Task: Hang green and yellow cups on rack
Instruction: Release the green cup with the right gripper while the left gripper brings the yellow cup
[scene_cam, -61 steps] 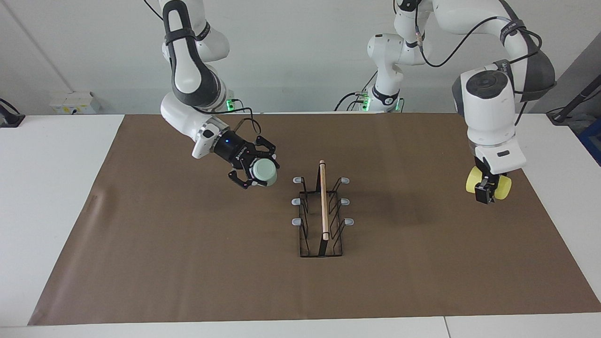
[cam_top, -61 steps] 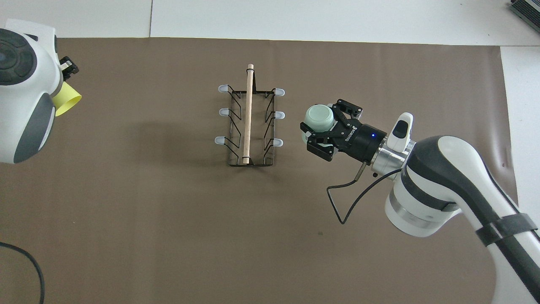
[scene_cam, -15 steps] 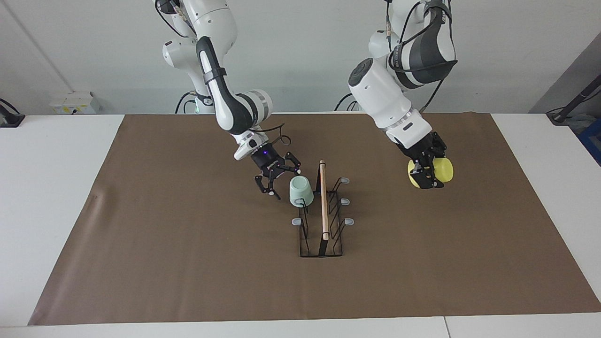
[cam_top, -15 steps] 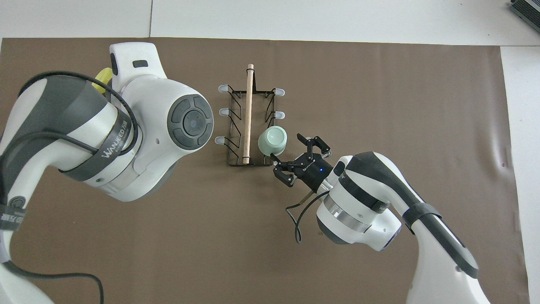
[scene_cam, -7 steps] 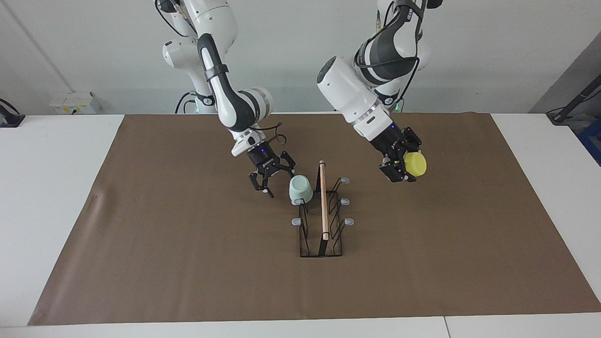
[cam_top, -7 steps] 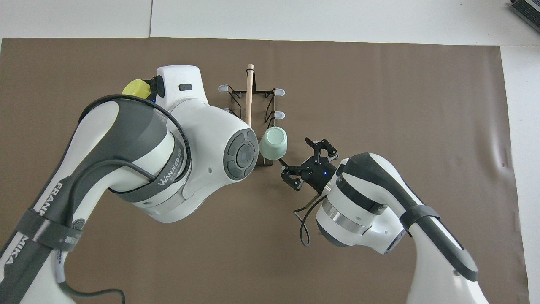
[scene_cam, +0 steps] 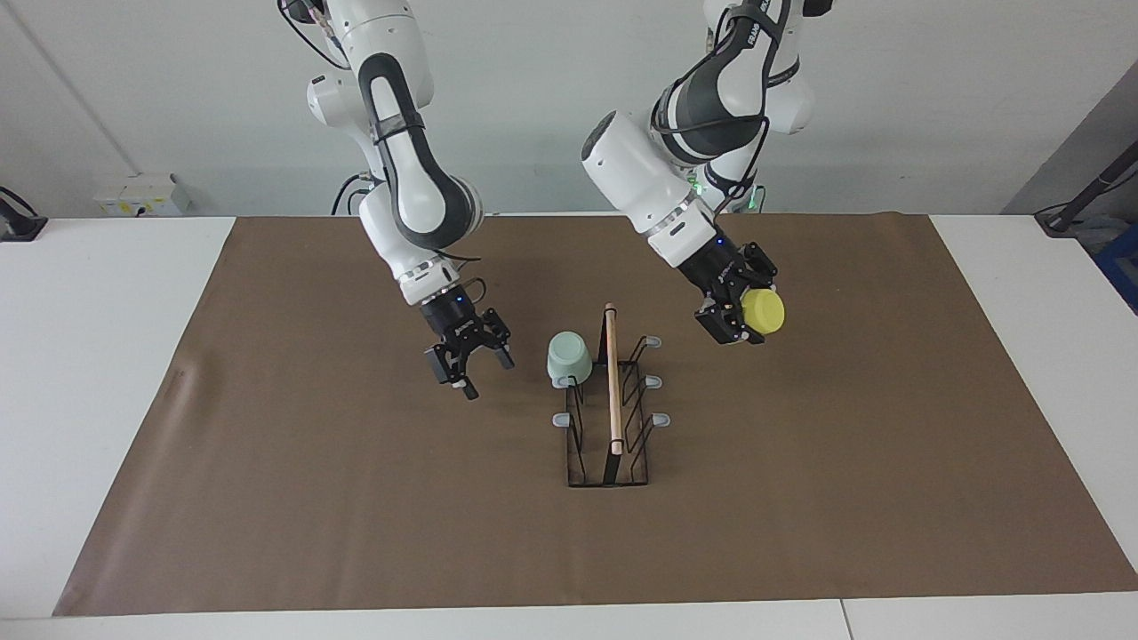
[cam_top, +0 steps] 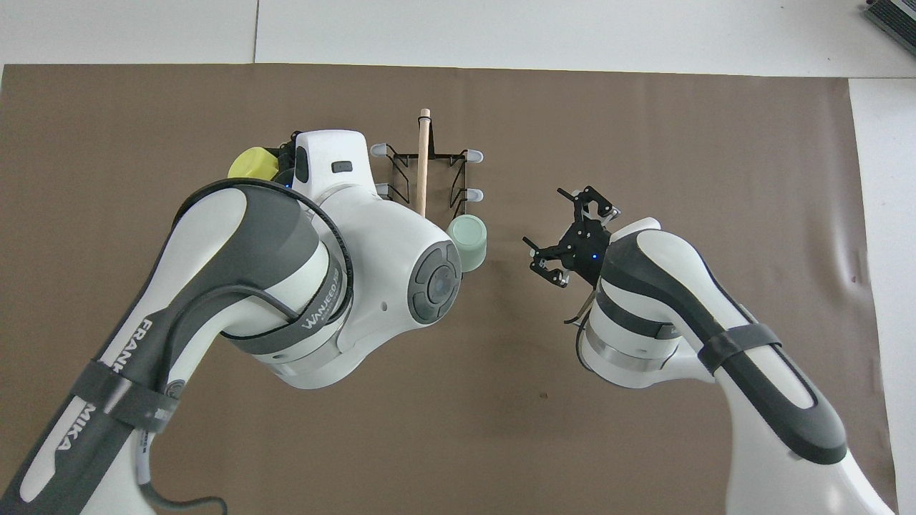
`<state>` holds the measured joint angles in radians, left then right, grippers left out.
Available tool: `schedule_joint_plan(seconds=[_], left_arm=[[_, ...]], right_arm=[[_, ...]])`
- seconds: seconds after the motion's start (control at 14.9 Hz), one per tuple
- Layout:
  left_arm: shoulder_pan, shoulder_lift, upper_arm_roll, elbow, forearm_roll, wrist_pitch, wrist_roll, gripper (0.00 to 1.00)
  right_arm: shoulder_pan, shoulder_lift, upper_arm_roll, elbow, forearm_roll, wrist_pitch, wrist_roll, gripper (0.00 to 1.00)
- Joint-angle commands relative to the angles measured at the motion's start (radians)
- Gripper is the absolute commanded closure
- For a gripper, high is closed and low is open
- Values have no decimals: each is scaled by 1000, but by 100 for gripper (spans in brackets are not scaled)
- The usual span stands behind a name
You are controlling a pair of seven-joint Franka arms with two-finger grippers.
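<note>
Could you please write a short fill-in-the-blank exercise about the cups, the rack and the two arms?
1. The green cup hangs upside down on the ____.
2. The left end effector holds the ____ cup.
3. The right end effector holds ____.
4. The rod on top of the rack is made of ____.

Missing words: rack; yellow; nothing; wood

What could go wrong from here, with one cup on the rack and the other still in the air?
1. The left gripper holds the yellow cup between its fingers; it might slip or tilt near the rack.
2. The green cup sits tilted on a prong; a nudge to the rack could shake it off.
</note>
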<state>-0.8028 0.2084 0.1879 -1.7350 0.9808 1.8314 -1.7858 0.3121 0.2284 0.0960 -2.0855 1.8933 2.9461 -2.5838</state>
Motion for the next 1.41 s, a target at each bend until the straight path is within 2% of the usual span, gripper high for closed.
schedule_joint_plan(seconds=[0.0,0.13,0.34,0.54,0.67,0.94,1.08,1.21,1.35], left_arm=[[-33,43,12,-5,50,-3,-81,100],[-42,71,12,8,55,-11,-121,100],[-67,129,13,37,55,-49,-242,100],[-101,131,13,31,56,-105,-316,100],[-115,131,12,31,56,-133,-377,100],[-153,144,12,22,58,-159,-405,100],[-177,141,10,-4,58,-178,-403,100],[-202,135,10,-40,58,-187,-403,100],[-210,140,10,-40,56,-187,-403,100]], right_arm=[[-76,-9,8,-7,-148,-76,-29,0],[-167,-9,7,-4,-354,-177,-18,0],[-328,-12,-2,34,-679,-417,57,0],[-485,-6,1,143,-1030,-682,218,0],[-548,-1,1,211,-1173,-826,293,0],[-559,-47,-2,257,-1347,-958,413,0],[-536,-105,10,287,-1494,-1031,611,0],[-472,-167,11,314,-1626,-1120,814,0],[-429,-208,11,314,-1675,-1203,1029,0]])
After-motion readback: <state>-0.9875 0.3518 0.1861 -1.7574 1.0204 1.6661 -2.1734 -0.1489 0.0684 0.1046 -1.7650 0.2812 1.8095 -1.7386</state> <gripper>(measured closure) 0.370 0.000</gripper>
